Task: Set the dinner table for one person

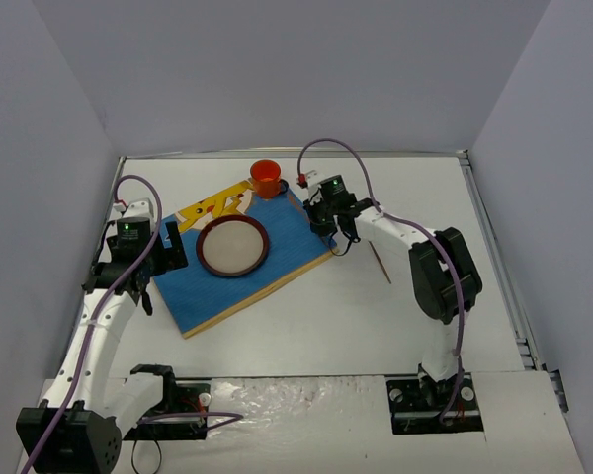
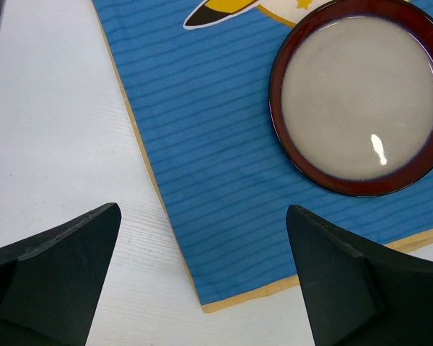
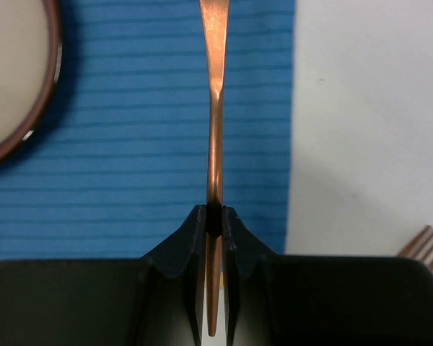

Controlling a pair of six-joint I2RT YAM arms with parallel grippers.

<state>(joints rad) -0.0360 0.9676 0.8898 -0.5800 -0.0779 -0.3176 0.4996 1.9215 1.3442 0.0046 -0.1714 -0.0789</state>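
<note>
We log the dinner table (image 1: 356, 326) filling the view. Left gripper (image 2: 202, 216), toward the left edge, is spread wide and empty over the placemat (image 2: 202, 144) corner. Right gripper (image 3: 213, 213) pinches a copper utensil (image 3: 215, 130), with the fork (image 3: 422, 241) beside it. Between the grippers is the plate (image 1: 232, 246), and farther back is the orange cup (image 1: 267, 178).

"What's around the bench?"

"Plain pale grey walls on three sides. The back wall (image 1: 277, 69) stands straight ahead of the right gripper (image 1: 326, 225). The left wall (image 1: 30, 178) slants in outboard of the left gripper (image 1: 158, 272), and the right wall (image 1: 563, 99) does the same on the other side."

"And underneath?"

"The dinner table (image 1: 316, 326), flat and white. Its thin metal rim (image 1: 227, 154) runs ahead of both grippers, and a metal rail (image 1: 504, 276) lies out to the right gripper's right. Behind the grippers there's a glossy white sheet (image 1: 306, 405)."

"What about the light?"

"It's soft and even, with faint shadows. The sheet shows some glare."
</note>
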